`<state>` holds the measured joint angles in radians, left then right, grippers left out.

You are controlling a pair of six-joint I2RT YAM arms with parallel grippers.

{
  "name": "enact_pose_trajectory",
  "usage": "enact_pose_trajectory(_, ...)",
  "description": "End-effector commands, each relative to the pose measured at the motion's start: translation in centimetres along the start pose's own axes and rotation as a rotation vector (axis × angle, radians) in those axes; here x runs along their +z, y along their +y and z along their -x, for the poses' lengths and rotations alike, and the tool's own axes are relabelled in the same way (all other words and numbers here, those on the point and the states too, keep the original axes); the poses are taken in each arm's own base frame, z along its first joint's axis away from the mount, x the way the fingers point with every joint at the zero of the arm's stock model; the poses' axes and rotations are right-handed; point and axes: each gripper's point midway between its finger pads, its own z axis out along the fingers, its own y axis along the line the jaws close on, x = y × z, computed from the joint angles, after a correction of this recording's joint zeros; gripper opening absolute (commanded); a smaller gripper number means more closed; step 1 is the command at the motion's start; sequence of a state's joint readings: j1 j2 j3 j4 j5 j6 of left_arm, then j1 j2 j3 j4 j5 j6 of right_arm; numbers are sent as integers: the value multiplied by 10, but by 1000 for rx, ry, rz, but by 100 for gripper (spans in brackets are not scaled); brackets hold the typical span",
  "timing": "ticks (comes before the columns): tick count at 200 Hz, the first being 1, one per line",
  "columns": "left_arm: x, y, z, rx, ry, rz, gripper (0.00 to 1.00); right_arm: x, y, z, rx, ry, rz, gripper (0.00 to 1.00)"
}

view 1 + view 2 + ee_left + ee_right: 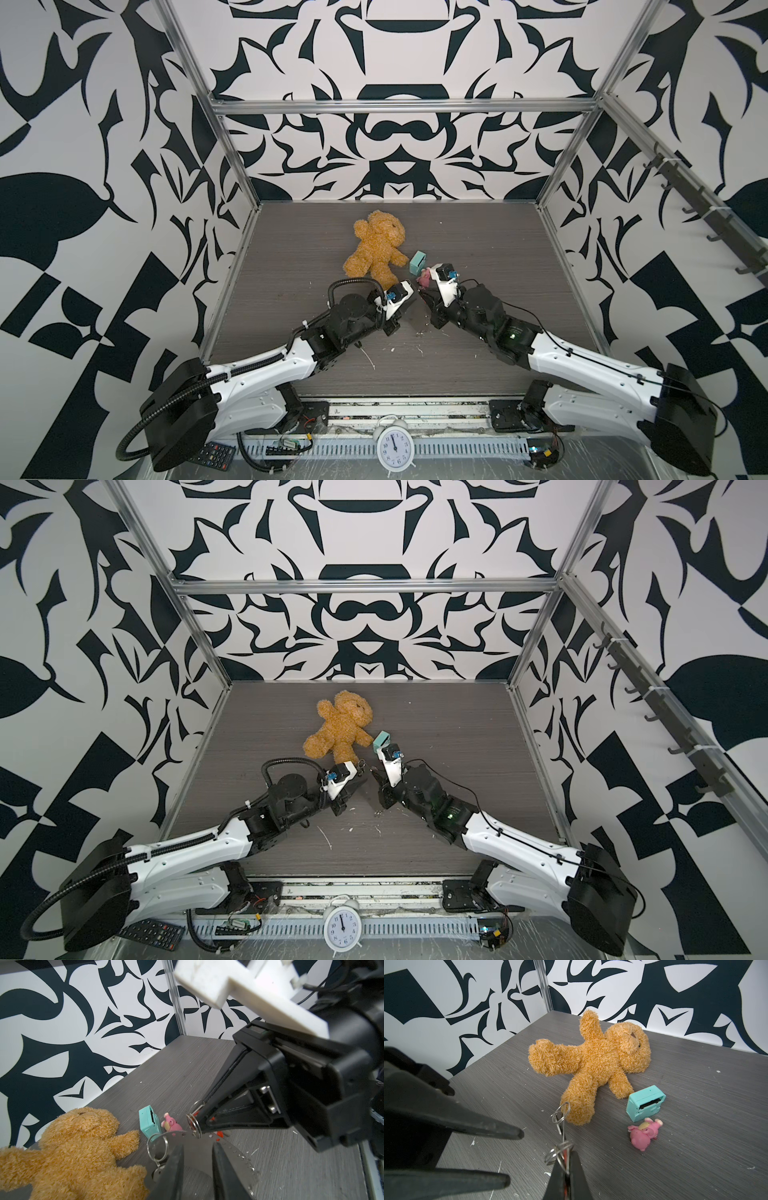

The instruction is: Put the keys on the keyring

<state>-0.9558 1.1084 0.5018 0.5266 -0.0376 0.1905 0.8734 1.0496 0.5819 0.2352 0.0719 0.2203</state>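
Hour numerals 1 to 12 on alarm clock dial

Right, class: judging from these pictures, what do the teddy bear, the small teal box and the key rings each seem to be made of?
Teddy bear: tan plush fabric, matte; shaggy fibres stand out all over.
Teal box: probably moulded plastic, smooth satin finish; even colour, crisp edges and a slot.
Key rings: thin metal wire, likely steel; silvery with bright glints.

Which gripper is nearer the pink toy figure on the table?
Right. The right gripper, shut on silver rings, is close beside the pink toy figure; the left gripper, fingers parted, lies farther off, beyond the rings.
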Motion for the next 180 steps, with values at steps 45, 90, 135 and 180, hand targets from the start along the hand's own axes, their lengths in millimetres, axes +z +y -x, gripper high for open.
enact_pose_trajectory(45, 5, 3, 4, -8, 18, 6, 28, -7, 18, 23, -65, -83, 29, 0)
enact_pose_trajectory(90, 7, 3, 1, -9, 34, 10, 28, -6, 30, 22, -118, -82, 45, 0)
enact_pose_trajectory(135, 5, 4, 2, -10, 30, 17, 25, -6, 38, 22, -152, -83, 54, 0)
enact_pose_trajectory(180, 5, 7, 0, -15, 26, 35, 8, -5, 43, 20, -167, -79, 61, 0)
